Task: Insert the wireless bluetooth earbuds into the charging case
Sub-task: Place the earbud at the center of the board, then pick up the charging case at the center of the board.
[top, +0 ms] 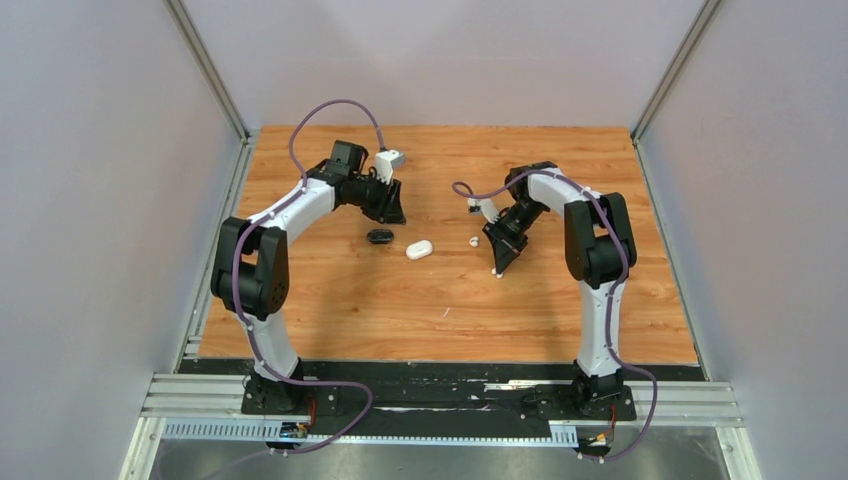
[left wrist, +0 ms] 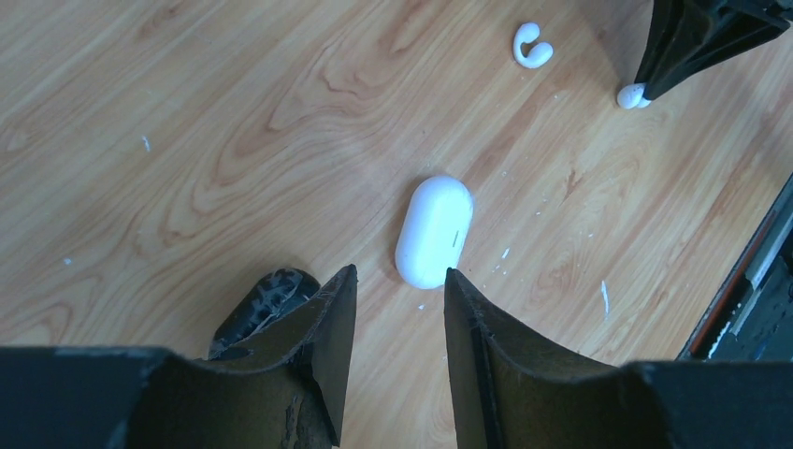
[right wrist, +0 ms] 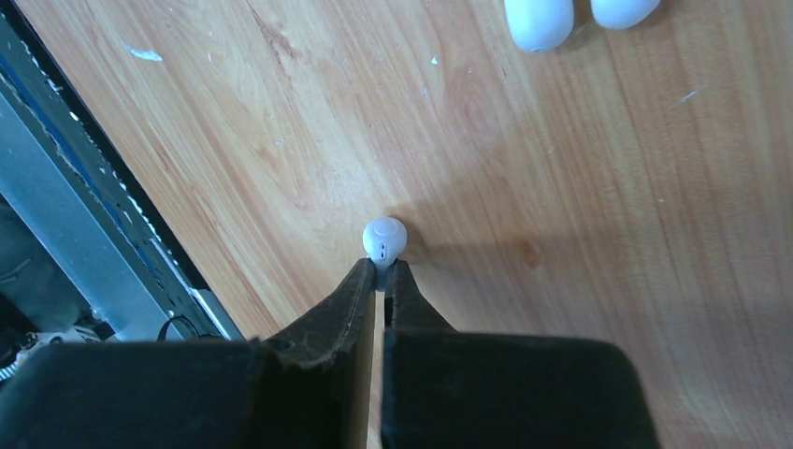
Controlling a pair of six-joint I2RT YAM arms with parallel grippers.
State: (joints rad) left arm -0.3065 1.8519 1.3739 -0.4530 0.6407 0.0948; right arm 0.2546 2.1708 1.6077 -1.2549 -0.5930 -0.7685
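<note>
- Pinching one white earbud [right wrist: 384,238] at the very tips of the right claw [right wrist: 382,276], low over the table [right wrist: 580,281]; cannot tell whether touching the wood.
- Holding the left claw [left wrist: 400,304] spread and empty, just short of the white case [left wrist: 434,231], with the black case [left wrist: 266,297] half hidden behind one finger.
- Leaving a second white earbud [left wrist: 531,45] loose on the wood, between the white case and the right claw.
- Looks like the pick-up-and-carry step: one bud gripped, none seated, white case apparently shut.
- Calls next, most likely, for letting go of the bud on the wood; later, for getting that lid open, then carrying the bud across and lowering it into a matching well.
- Points the held bud's round end away from the wrist, past the fingertips; hides the rest, so no telling its long axis.
- Lies flat, as for the white case, long axis running almost straight away from the left claw, leaning slightly right.
</note>
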